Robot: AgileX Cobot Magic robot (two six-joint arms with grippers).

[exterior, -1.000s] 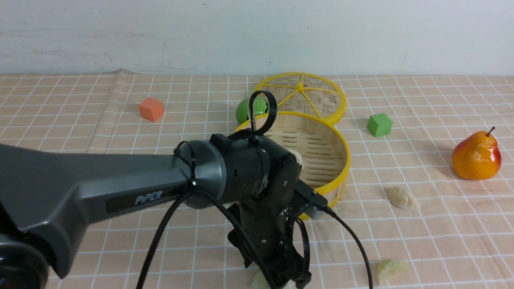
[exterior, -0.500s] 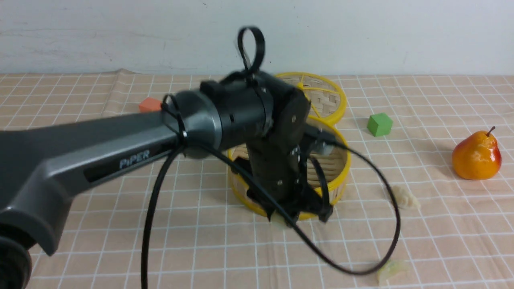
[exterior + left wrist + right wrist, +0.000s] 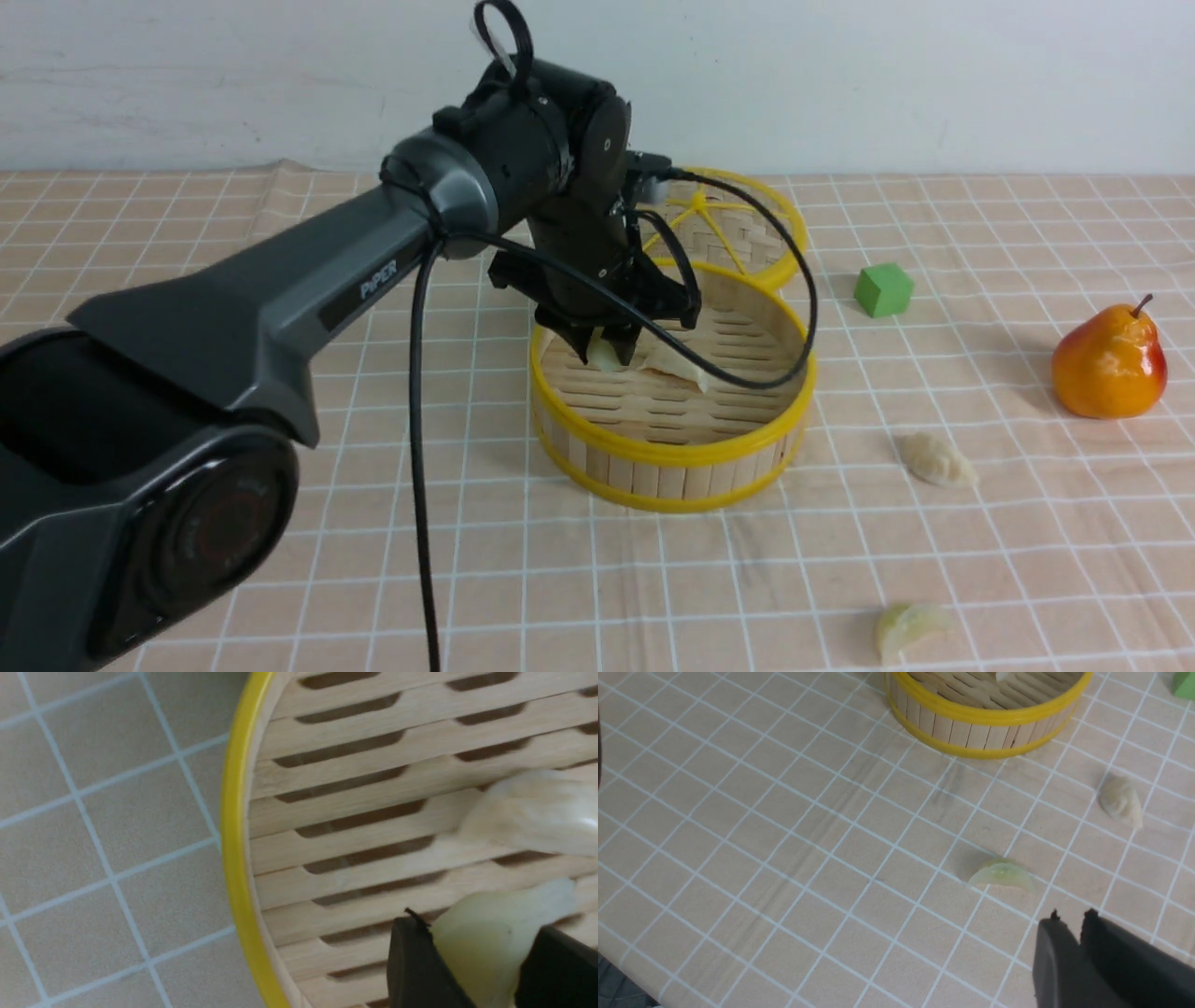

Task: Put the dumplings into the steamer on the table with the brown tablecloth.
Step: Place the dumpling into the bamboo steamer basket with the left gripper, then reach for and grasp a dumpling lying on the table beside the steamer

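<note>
My left gripper (image 3: 611,350) hangs over the steamer (image 3: 672,448), shut on a pale green dumpling (image 3: 605,353). The left wrist view shows that dumpling (image 3: 486,938) pinched between the black fingers (image 3: 413,961), just above the slatted floor near the yellow rim (image 3: 233,812). A cream dumpling (image 3: 677,362) lies inside the basket beside it. Two more dumplings lie on the brown tablecloth (image 3: 187,215): a cream one (image 3: 936,459) right of the steamer and a green one (image 3: 907,625) nearer the front. My right gripper (image 3: 1069,917) is slightly open and empty, above the cloth near the green dumpling (image 3: 1001,876).
The woven lid (image 3: 738,219) lies behind the steamer. A green cube (image 3: 882,289) and an orange-red pear (image 3: 1108,359) stand to the right. My left arm stretches across the left half of the table. The cloth's edge (image 3: 616,994) shows in the right wrist view.
My left arm lifted from the near edge of the table with the green dumpling and swung forward over the steamer. The other dumplings have not moved.
</note>
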